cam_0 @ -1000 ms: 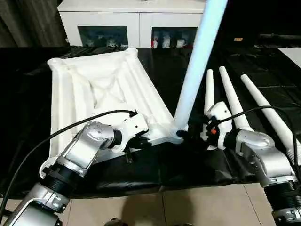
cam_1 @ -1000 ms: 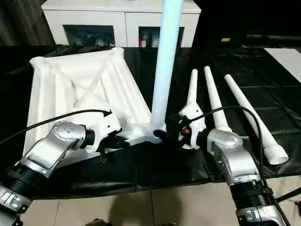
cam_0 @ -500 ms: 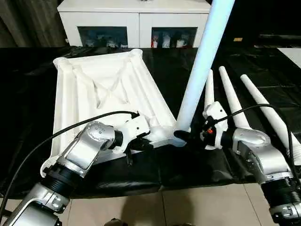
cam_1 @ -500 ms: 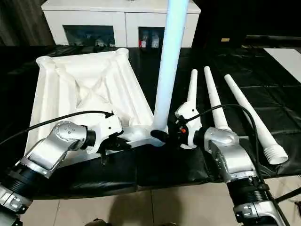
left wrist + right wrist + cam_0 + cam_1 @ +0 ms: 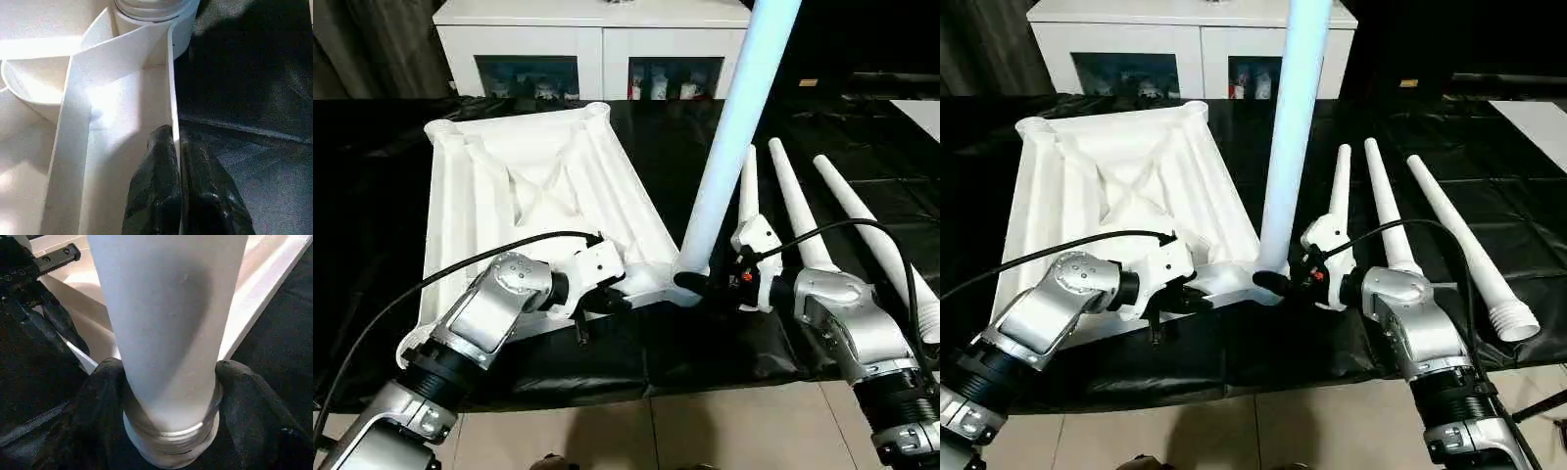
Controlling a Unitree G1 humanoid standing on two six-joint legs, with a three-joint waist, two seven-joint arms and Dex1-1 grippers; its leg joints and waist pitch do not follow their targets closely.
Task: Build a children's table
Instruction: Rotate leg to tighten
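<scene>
Straddling the leg (image 5: 166,333) base, right claw (image 5: 168,382) fingers touch it.

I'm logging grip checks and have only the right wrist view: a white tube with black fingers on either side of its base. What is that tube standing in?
Observer: It is an upright white tapered plastic leg, standing in the near right corner socket of the upside-down white plastic square table top.
Reviewer: Is anything steadying the top?
Observer: Yes, the left tool is shut on a thin rib along the top's near edge.
Reviewer: Any legs not yet fitted?
Observer: Three loose white tapered legs lie side by side on the black-covered work table, to the right of the top.
</scene>
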